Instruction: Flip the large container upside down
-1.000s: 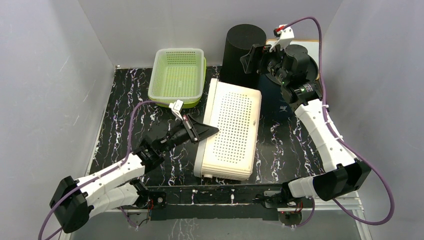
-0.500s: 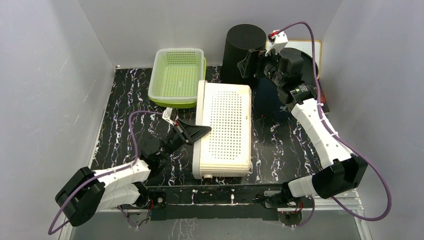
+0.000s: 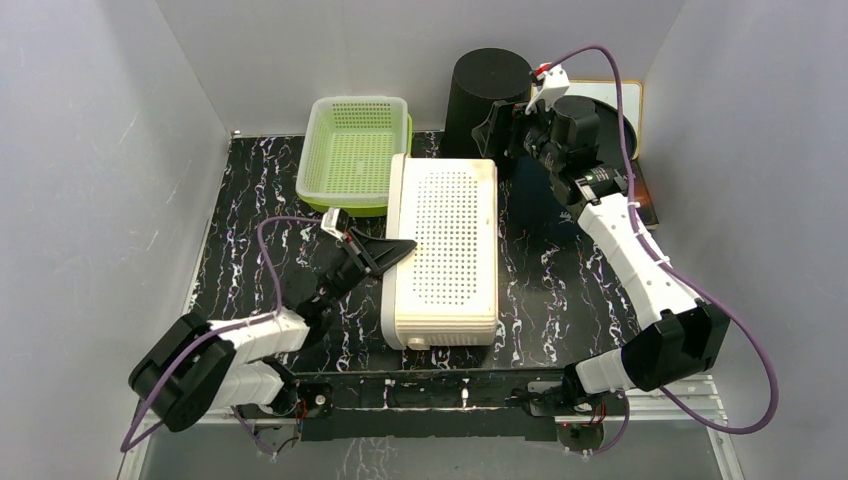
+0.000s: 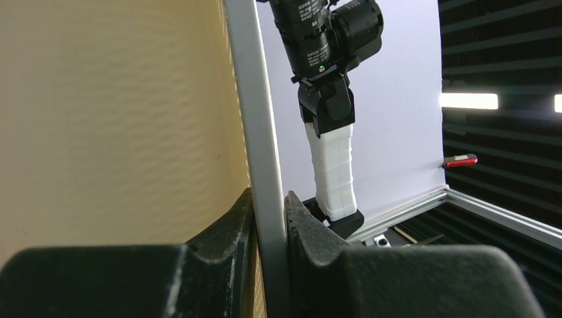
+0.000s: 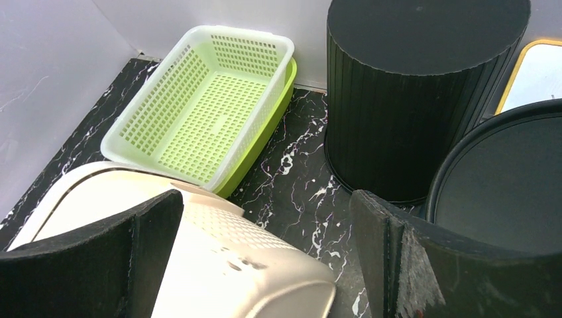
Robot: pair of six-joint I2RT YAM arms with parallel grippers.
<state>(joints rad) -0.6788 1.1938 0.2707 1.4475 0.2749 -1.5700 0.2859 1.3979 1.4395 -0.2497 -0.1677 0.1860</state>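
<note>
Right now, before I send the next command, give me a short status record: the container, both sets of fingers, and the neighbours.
container: large cream container, perforated side wall up, not yet flipped, on the black marbled table
left fingers: left fingers clamped on a thin wall at the container's left side
right fingers: right fingers spread wide above the container's far end, holding nothing
neighbours: green basket by the far-left corner; black cylinder behind
task state: still in progress; the left grip is not yet released

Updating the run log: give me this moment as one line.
large container: perforated side wall up | left jaws: shut on container | right jaws: open, holding nothing
</note>
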